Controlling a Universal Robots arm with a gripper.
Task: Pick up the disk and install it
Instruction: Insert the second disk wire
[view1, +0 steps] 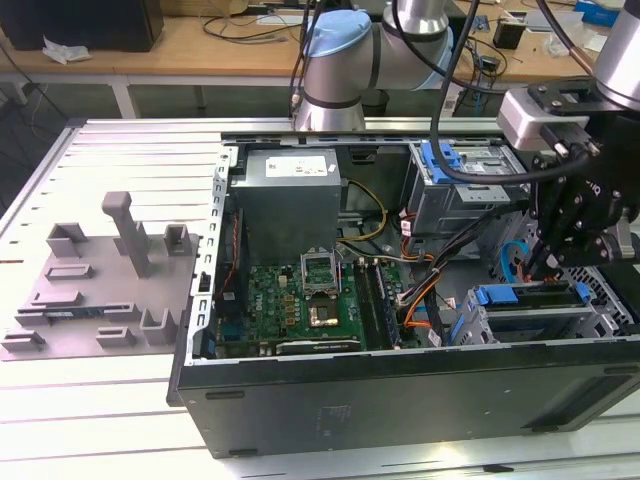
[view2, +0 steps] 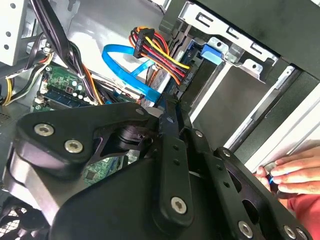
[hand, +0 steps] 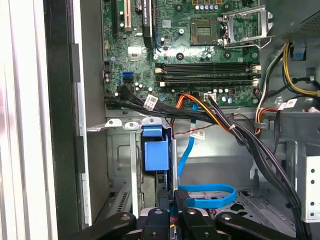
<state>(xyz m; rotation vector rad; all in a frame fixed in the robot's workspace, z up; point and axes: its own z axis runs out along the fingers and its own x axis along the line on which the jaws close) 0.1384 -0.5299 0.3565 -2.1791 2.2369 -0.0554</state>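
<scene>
In the exterior view the disk (view1: 525, 297) sits in the lower drive cage (view1: 470, 330) at the case's front right corner; its blue frame shows along the top, with silver metal below. My gripper (view1: 547, 268) hangs just above the disk's far end, and its black fingers (hand: 181, 202) stand close together, shut. In the first wrist view the fingertips point down into the cage beside the blue latch (hand: 155, 154). What the tips touch is hidden. In the second wrist view my gripper (view2: 170, 111) ends next to the bundle of red, yellow and black power wires (view2: 160, 50).
The open computer case (view1: 400, 400) lies on a slatted white table. Inside are the motherboard (view1: 300, 300), the power supply (view1: 290, 190), an upper drive cage (view1: 465, 185) and a blue data cable (hand: 207, 196). A grey fixture (view1: 100, 290) stands to the left. A person's hands hold a small device away from the case.
</scene>
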